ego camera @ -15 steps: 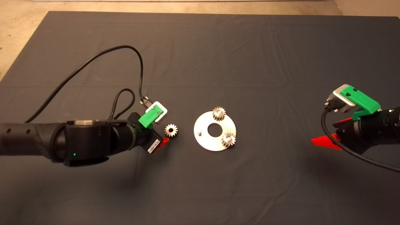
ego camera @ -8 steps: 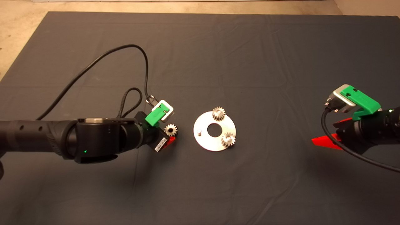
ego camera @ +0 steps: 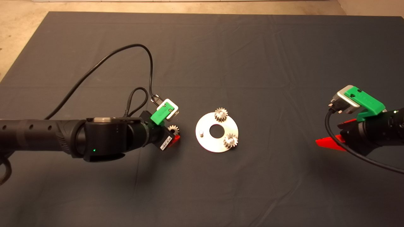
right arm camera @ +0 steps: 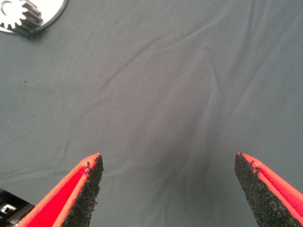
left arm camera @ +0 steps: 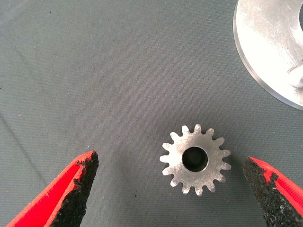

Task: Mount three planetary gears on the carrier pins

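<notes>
one loose planetary gear [left arm camera: 195, 160] lies flat on the dark mat [ego camera: 202, 56], just beside the round silver disc [ego camera: 216, 142] on its left. the left gripper [left arm camera: 173, 189] hangs over this gear with its red fingers [left arm camera: 78, 184] wide apart, one on each side, not touching it. two more gears [ego camera: 221, 114] sit on the disc's pins. one carrier pin [ego camera: 201, 134] stands bare. the right gripper [right arm camera: 168, 189] waits far off at the mat's right side, spread wide with nothing in it.
</notes>
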Robot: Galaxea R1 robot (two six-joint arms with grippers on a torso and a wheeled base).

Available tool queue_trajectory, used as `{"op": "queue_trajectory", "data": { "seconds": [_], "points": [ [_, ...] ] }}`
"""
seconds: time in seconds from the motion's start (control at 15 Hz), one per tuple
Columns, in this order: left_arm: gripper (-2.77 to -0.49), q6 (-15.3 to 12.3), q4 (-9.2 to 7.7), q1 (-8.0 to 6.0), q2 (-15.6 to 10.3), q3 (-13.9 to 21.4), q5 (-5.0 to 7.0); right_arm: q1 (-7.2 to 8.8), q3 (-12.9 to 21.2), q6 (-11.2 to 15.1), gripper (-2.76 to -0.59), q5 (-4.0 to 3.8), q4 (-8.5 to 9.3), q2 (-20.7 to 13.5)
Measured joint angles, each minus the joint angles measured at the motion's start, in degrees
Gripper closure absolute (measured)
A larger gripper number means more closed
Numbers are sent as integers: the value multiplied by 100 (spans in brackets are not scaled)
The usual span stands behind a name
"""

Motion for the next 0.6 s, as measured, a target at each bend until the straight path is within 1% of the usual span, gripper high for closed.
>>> {"op": "queue_trajectory", "data": {
  "seconds": [0.2,0.33,0.4,0.53,0.6],
  "points": [
    [-222,0,18,2,0,-18,-20,0,0,0,-205,0,0,0],
    [-222,-4,46,70,0,-72,-50,-1,0,0,-205,-3,0,0],
    [-222,-54,44,110,0,-74,-52,0,0,0,-205,-7,0,0],
    [-222,-117,60,127,0,-74,-55,0,0,0,-205,-4,0,0],
    [-222,-146,101,127,0,-74,-55,0,0,0,-205,-4,0,0]
  ]
}}
